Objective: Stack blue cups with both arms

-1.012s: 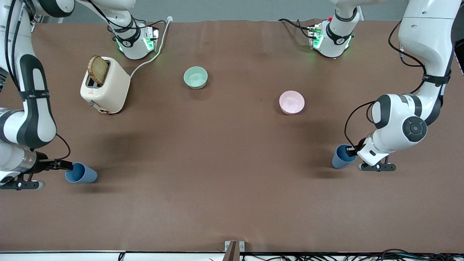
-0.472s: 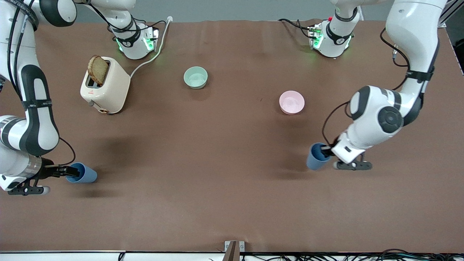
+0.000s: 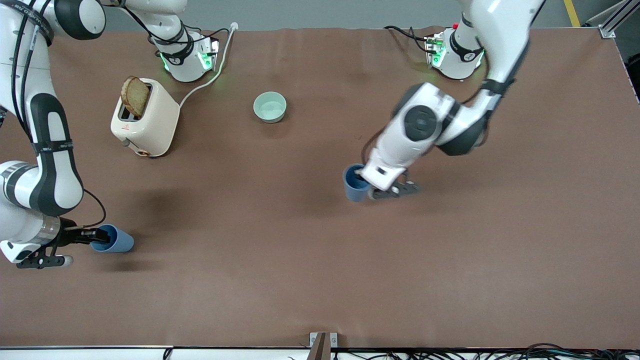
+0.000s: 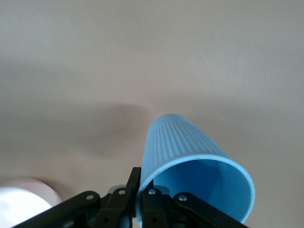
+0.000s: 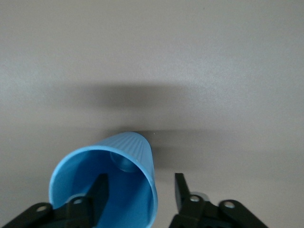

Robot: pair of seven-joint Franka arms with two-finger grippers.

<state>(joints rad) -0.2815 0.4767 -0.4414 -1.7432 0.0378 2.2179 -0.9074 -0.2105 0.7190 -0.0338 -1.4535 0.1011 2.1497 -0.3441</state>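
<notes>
Your left gripper [image 3: 364, 181] pinches one blue cup's [image 3: 354, 183] rim over the table's [image 3: 300, 260] middle. Your right gripper [image 3: 95, 236] straddles the other cup's [image 3: 116, 240] rim (fingers apart, one inside) near the right arm's edge.

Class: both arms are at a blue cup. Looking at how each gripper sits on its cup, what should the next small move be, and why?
Probably close the right gripper on its blue cup: its jaws straddle the cup's wall with a gap visible, so that cup is not yet gripped. The left gripper already pinches the rim of the other blue cup over the middle of the table.
</notes>
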